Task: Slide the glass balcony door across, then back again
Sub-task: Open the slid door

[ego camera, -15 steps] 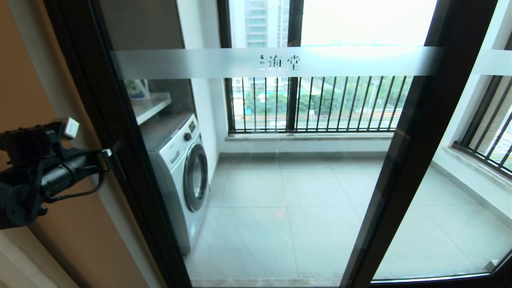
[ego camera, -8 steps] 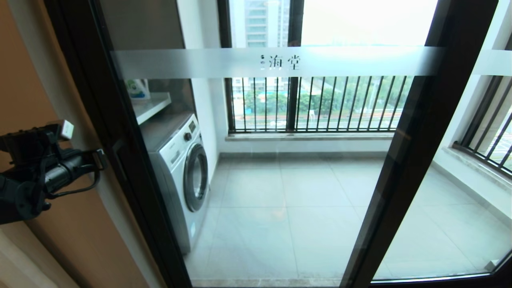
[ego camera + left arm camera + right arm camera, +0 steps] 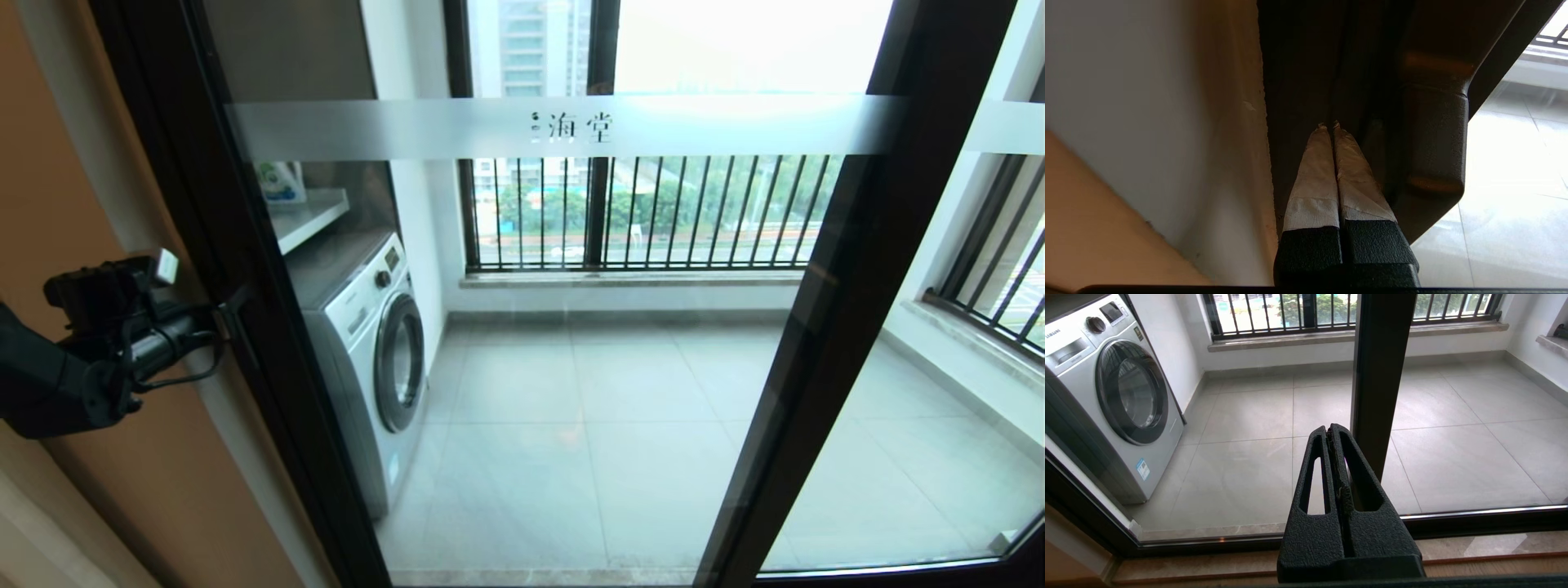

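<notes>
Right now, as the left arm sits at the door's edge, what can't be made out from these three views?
- Contact: left gripper, shut, lies beside the handle; whether its tips touch the glass balcony door is lost in shadow.
- Door's top and bottom track: cut off in the head view.
- Right gripper: absent from the head view, so its place there is unknown.

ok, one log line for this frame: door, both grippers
glass balcony door: covers opening, left stile at wall | left gripper: shut, tips at stile beside handle | right gripper: shut, parked low, touching nothing
</notes>
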You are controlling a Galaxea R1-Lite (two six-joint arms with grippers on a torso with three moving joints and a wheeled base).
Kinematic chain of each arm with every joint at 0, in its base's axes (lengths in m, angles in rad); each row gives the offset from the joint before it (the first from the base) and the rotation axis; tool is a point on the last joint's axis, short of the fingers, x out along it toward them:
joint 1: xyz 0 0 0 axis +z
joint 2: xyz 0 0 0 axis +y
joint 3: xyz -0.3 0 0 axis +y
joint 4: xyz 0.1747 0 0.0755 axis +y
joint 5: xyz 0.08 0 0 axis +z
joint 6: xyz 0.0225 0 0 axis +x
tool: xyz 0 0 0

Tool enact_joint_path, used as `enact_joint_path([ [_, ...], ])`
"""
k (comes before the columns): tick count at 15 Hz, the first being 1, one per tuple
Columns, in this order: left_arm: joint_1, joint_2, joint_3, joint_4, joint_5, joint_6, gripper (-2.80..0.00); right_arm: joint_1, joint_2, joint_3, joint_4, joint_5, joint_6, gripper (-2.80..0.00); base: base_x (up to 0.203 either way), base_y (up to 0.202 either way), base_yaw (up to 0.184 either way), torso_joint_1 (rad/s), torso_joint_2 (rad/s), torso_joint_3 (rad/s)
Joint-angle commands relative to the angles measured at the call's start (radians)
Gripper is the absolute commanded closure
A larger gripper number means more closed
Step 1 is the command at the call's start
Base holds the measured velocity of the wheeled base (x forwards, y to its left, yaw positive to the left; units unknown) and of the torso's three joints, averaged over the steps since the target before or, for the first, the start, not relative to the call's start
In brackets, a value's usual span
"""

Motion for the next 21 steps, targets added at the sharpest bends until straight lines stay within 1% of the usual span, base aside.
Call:
enact_joint_path([
  [1,-0.011,0.018,-0.014,-0.006,-0.003,-0.001,0.00,0.000,-0.001,0.000,0.000,0.000,0.000,0.00,0.000,0.000,0.000,0.000,0.00,0.000],
  [4,-0.032,0.010,-0.014,-0.006,-0.003,-0.004,0.00,0.000,-0.001,0.000,0.000,0.000,0.000,0.00,0.000,0.000,0.000,0.000,0.00,0.000],
  [9,-0.108,-0.003,0.021,-0.007,0.006,-0.005,0.00,0.000,-0.001,0.000,0.000,0.000,0.000,0.00,0.000,0.000,0.000,0.000,0.00,0.000],
  [16,-0.158,-0.017,0.021,-0.007,0.011,-0.005,0.00,0.000,0.001,0.000,0.000,0.000,0.000,0.00,0.000,0.000,0.000,0.000,0.00,0.000],
  [17,-0.166,-0.016,0.020,-0.007,0.020,-0.005,0.00,0.000,0.001,0.000,0.000,0.000,0.000,0.00,0.000,0.000,0.000,0.000,0.00,0.000],
  [19,-0.196,-0.012,0.012,-0.009,0.061,-0.004,0.00,0.000,0.001,0.000,0.000,0.000,0.000,0.00,0.000,0.000,0.000,0.000,0.00,0.000],
  [21,-0.242,-0.027,0.017,-0.023,0.085,-0.003,0.00,0.000,-0.001,0.000,0.000,0.000,0.000,0.00,0.000,0.000,0.000,0.000,0.00,0.000],
])
